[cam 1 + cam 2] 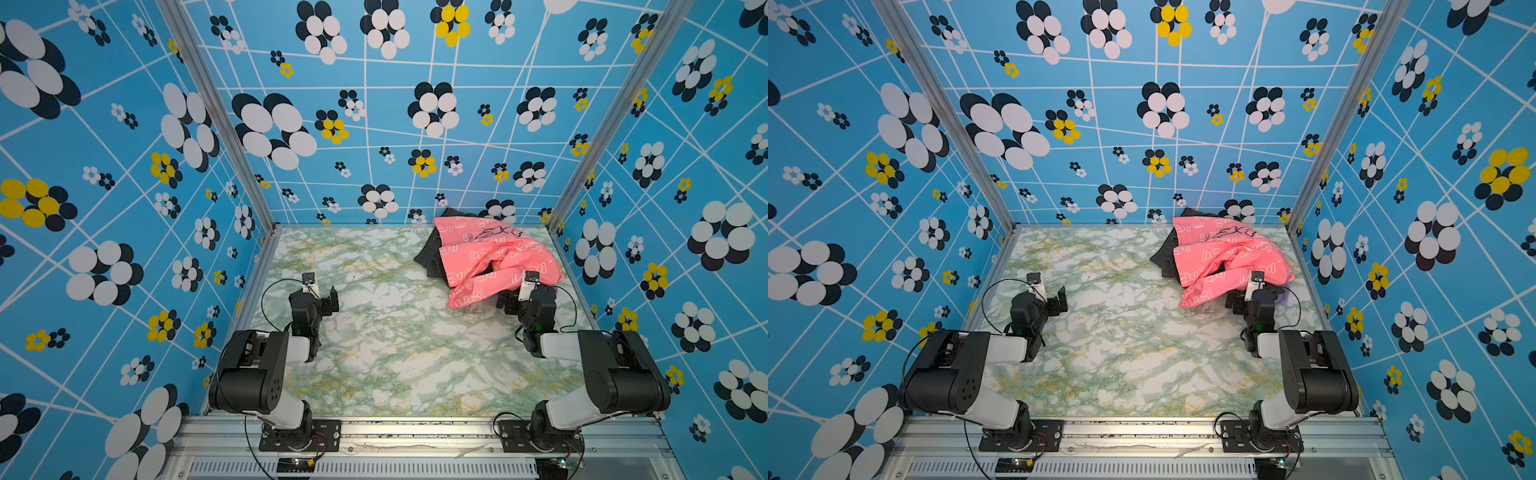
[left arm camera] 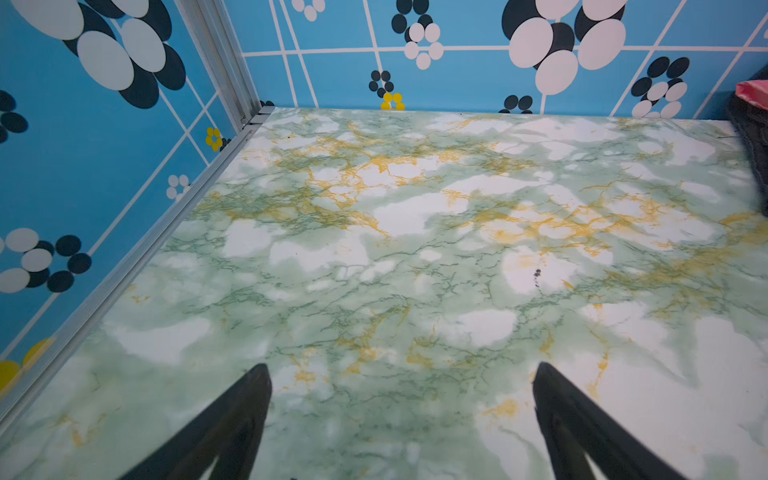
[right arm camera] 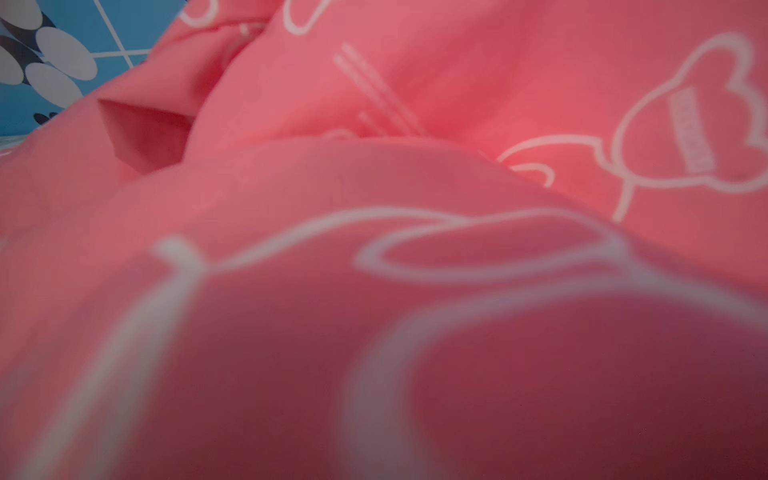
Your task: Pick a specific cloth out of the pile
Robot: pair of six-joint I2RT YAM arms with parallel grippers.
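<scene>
The pile (image 1: 494, 253), a crumpled coral-pink garment with white bow prints heaped over black fabric, is seen directly ahead of the right gripper (image 1: 504, 302), with one pink sleeve draped just beside it. A sliver of the lavender cloth (image 1: 1284, 296) is glimpsed at the pile's edge, close behind that gripper.

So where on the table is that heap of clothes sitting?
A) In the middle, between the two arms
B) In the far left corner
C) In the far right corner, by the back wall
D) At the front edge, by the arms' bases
C: in both top views the pile lies at the far right corner of the table, close to the back wall.
</scene>
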